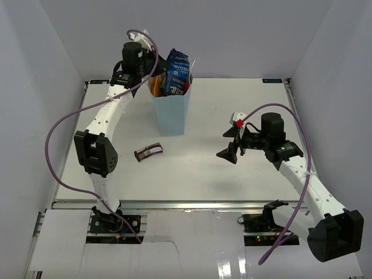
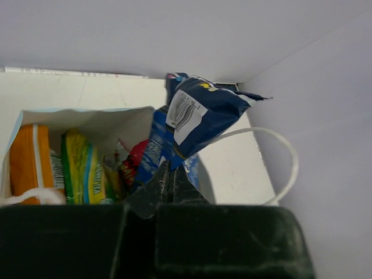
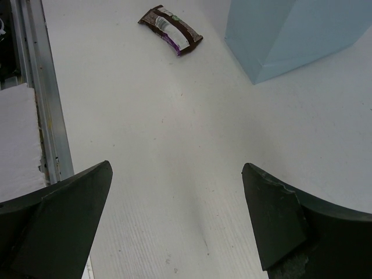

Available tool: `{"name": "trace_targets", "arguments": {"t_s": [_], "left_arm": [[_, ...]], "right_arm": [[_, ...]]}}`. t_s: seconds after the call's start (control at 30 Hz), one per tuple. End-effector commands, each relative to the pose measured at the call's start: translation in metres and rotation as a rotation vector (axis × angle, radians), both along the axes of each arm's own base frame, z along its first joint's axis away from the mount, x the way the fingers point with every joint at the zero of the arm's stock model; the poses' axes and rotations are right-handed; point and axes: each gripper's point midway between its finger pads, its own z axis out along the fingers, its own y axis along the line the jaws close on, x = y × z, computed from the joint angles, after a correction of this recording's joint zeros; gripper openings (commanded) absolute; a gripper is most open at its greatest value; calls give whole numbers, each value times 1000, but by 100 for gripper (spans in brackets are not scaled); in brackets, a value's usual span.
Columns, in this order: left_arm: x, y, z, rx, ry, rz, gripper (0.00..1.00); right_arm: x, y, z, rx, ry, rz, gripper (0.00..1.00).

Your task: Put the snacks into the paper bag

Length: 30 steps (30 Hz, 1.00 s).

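Observation:
The light-blue paper bag stands upright at the back of the table. A blue pouch sticks out of its top, and my left gripper is shut on the pouch's lower edge. In the left wrist view the shut left gripper pinches the blue pouch above the bag's rim. Inside lie an orange chip bag, a yellow-green pouch and a red wrapper. A dark brown bar lies flat on the table. My right gripper hovers open to its right, holding nothing.
The bag's white string handle loops out on the right side. The paper bag fills the upper right of the right wrist view. A metal rail marks the table's near edge. White walls enclose the table on three sides.

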Motion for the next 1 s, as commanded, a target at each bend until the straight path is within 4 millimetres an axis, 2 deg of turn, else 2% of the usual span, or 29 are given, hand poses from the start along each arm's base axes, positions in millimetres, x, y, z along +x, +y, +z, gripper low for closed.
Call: {"name": "trace_targets", "arguments": {"t_s": [0.0, 0.13, 0.17, 0.27, 0.37, 0.57, 0.77, 0.9, 0.93, 0.97], "left_arm": [[-13, 8, 21, -13, -65, 24, 0], [-20, 22, -17, 66, 2, 72, 0], [-24, 28, -35, 88, 37, 93, 0], [-32, 34, -64, 138, 79, 104, 0], [-35, 41, -82, 179, 103, 116, 0], [-26, 51, -112, 279, 174, 145, 0], [-15, 40, -140, 294, 235, 94, 0], [-8, 32, -142, 287, 252, 61, 0], [-6, 30, -138, 282, 251, 53, 4], [-5, 29, -136, 280, 248, 49, 14]], "right_arm": [[2, 1, 12, 26, -39, 12, 98], [1, 1, 11, 28, -31, 13, 98], [1, 1, 11, 28, -28, 15, 98], [1, 1, 11, 30, -25, 17, 98], [2, 2, 8, 28, -15, 16, 98], [2, 2, 7, 31, -4, 14, 98], [4, 2, 5, 28, 3, 11, 98], [4, 2, 4, 27, 4, 12, 98], [4, 2, 4, 27, 6, 12, 98], [4, 2, 3, 27, 7, 11, 98]]}}
